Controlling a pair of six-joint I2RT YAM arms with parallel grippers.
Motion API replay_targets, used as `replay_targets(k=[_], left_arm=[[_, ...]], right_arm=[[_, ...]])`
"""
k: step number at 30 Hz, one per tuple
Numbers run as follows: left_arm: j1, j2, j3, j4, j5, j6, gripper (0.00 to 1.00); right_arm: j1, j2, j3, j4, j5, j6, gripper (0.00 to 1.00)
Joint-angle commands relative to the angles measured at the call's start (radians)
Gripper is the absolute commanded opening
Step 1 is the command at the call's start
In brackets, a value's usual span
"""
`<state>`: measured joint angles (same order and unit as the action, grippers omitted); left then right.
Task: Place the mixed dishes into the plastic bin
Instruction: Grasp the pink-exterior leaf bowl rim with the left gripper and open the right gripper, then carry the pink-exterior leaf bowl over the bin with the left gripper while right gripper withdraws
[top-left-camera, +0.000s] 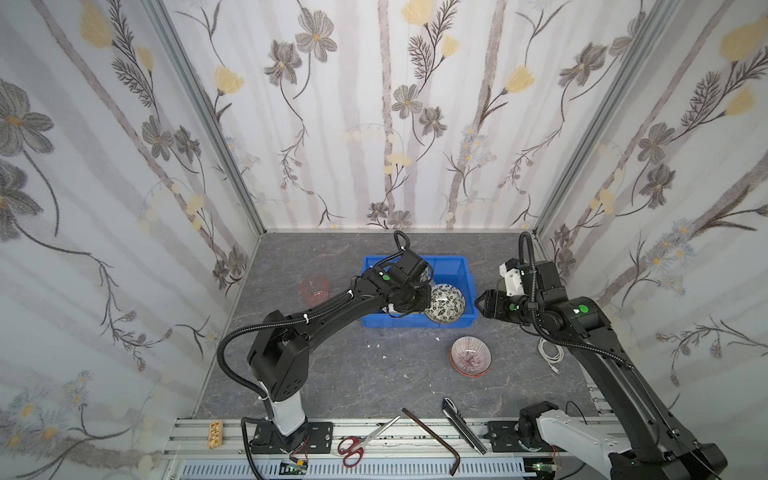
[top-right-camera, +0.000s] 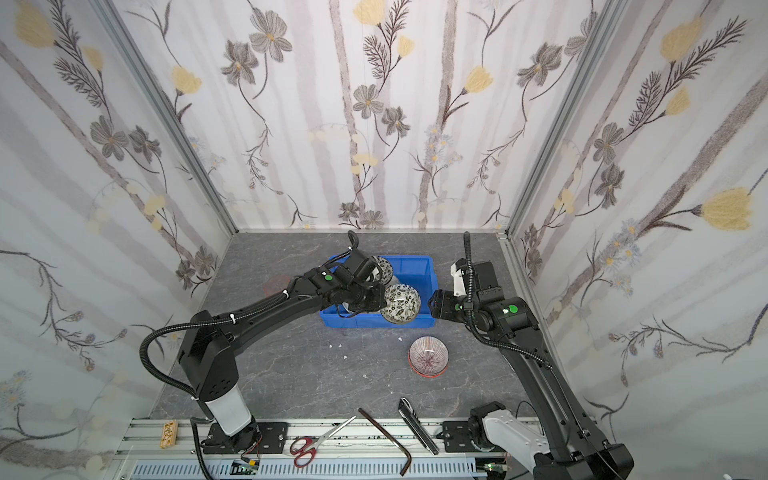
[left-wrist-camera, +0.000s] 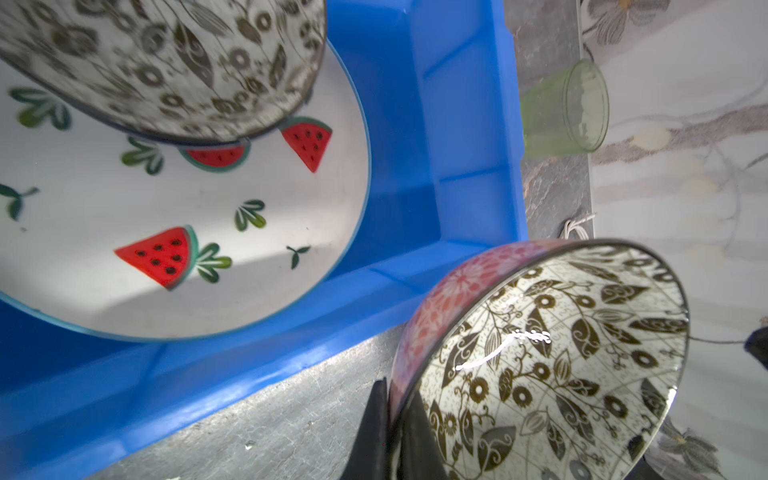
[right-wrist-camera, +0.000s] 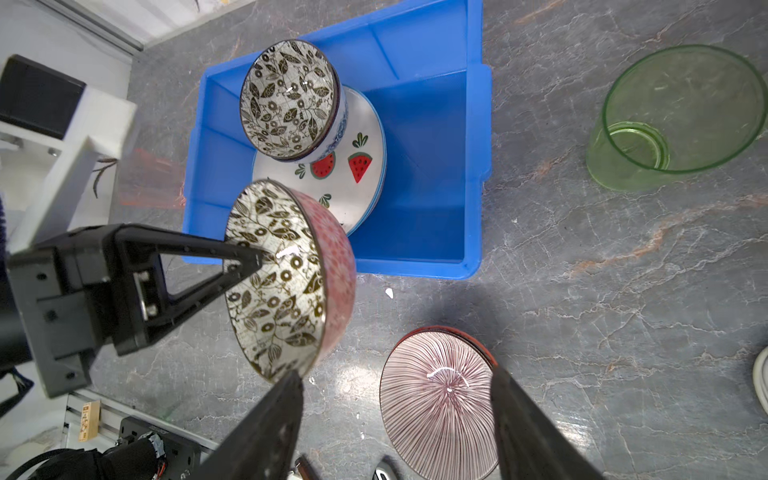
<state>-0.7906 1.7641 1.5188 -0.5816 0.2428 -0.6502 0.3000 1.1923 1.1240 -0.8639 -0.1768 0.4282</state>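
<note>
The left gripper (right-wrist-camera: 249, 259) is clenching the rim of a small bowl (right-wrist-camera: 282, 282), black leafy inside and pink-red outside, with 1 finger inside the bowl and 1 against its outer wall. It is holding the bowl tipped on edge, mouth turned up and away from the right gripper (right-wrist-camera: 395, 372). The bowl is hanging over the rim of the blue plastic bin (top-left-camera: 453, 266), at the corner nearest the right gripper. The right gripper is standing wide open, grasping nothing, just beside the held bowl; whether 1 fingertip is touching the rim cannot be told. Beyond the left gripper, inside the bin, a watermelon-print plate (right-wrist-camera: 361, 166) is lying with a second leafy bowl (right-wrist-camera: 286, 99), blue floral outside, resting on it. Under the right gripper's open jaws, a striped bowl (right-wrist-camera: 436, 399) is sitting on the table (top-left-camera: 332, 365), outside the bin. A green tumbler (right-wrist-camera: 673, 120) is standing near the right gripper, also outside the bin.
</note>
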Motion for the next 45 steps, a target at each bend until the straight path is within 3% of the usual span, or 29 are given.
replay_targets(k=[1,15,45], left_arm=[[0.054,-0.007,0.043,-0.005,-0.015,0.046,0.0],[0.235,0.193,0.303,-0.131,-0.117,0.171,0.0],[0.249,0.359,0.445,-0.161,-0.135,0.201,0.0]], right_arm=[[-0.013,-0.008,0.005,0.046,-0.018,0.001,1.0],[-0.039,-0.012,-0.031,0.051,-0.055,-0.016,1.0],[-0.082,-0.04,-0.115,0.059,-0.074,-0.036,1.0]])
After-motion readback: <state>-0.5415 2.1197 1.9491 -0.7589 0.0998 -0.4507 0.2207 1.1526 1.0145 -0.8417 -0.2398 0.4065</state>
